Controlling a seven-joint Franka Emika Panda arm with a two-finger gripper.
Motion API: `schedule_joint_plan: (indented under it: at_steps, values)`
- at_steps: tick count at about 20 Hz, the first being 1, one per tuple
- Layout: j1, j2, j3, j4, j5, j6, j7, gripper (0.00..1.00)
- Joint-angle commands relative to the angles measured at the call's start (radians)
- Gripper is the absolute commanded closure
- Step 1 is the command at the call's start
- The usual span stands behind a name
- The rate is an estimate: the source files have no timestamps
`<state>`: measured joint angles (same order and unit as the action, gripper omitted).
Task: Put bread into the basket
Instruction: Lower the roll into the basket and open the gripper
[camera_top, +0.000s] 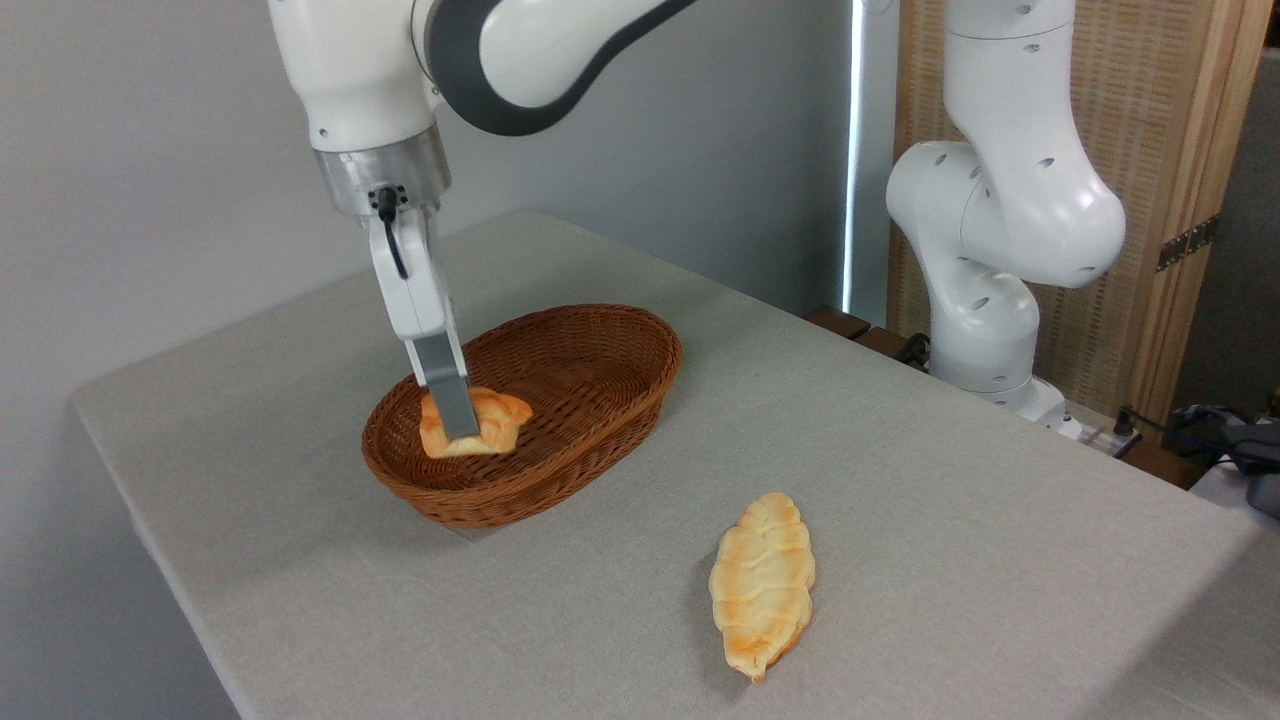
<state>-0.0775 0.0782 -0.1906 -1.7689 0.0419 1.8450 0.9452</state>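
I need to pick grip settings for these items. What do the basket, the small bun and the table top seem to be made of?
Basket: woven wicker, brown, slightly glossy; the weave is visible. Bun, between the gripper fingers: matte orange with paler base; real or imitation bread cannot be told. Table: covered in grey matte cloth, by its fine texture.

I count one basket (590, 370), one round bread (495, 418) inside it, one braided loaf (762, 580), two arms, one gripper (455, 420).
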Motion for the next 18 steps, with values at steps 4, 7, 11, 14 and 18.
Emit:
schedule_joint_plan:
  at_steps: [4,7,11,14,18]
  values:
    - [0.004,-0.006,-0.038,0.009,-0.046,-0.024,-0.166,0.0]
    - [0.005,-0.006,-0.038,0.009,-0.045,-0.023,-0.174,0.0]
    - [0.005,-0.005,-0.036,0.009,-0.046,-0.023,-0.174,0.0]
    - [0.005,-0.005,-0.033,0.009,-0.046,-0.021,-0.175,0.0]
    - [0.007,-0.014,-0.017,0.011,-0.045,-0.024,-0.175,0.0]
